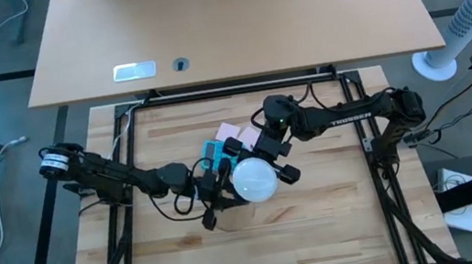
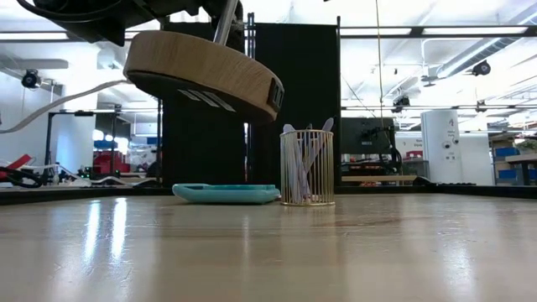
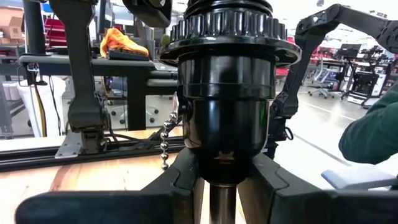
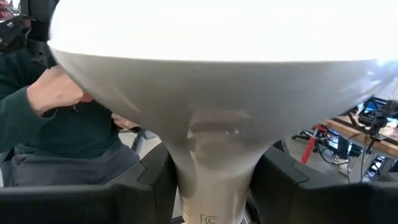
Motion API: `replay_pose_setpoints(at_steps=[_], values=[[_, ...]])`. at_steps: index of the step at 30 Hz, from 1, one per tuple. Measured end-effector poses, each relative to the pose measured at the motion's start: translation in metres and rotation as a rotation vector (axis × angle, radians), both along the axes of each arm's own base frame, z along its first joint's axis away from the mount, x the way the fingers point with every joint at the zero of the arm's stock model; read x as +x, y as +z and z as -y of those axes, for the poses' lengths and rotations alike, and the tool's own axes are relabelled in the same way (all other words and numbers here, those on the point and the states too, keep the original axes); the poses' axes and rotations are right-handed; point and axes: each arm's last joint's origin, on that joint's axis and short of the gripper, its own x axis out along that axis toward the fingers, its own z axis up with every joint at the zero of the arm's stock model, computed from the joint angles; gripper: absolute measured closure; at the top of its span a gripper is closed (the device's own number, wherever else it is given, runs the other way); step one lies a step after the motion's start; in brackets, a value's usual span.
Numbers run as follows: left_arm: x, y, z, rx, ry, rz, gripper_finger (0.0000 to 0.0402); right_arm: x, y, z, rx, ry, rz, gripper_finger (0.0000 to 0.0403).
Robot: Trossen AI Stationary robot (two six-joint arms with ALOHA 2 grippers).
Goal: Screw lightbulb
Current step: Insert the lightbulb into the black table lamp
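Right gripper [image 1: 264, 167] clamped on the lightbulb [image 1: 254, 179] neck mid-table, left gripper [image 3: 221, 186] gripping the lamp stem [image 3: 222, 204] under the black socket [image 3: 225, 118], bulb's base hidden.

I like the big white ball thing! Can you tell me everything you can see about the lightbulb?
The lightbulb is frosted white and smooth, with a big round globe that narrows to a pale neck. It is off the table, near its middle. The right gripper is shut on that neck, a dark finger pressing each side. From above, only the round globe shows, beside the left gripper, which grips the lamp stem under a black socket. Faint printing marks the neck's lower end. It looks whole and unlit.
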Motion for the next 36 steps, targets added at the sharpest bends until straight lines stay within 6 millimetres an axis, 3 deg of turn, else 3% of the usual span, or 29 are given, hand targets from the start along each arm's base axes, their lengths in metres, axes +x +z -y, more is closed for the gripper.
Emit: replay_pose_setpoints(at_steps=[23,36], values=[[-0.008,0.008,-0.005,-0.001,0.083,-0.021,0.0338,0.002,-0.003,0.019,0.018,-0.123,-0.059,0.0247],[-0.040,0.016,-0.019,-0.015,0.335,-0.032,0.0338,0.006,-0.001,0.029,0.040,-0.376,-0.051,0.0247]])
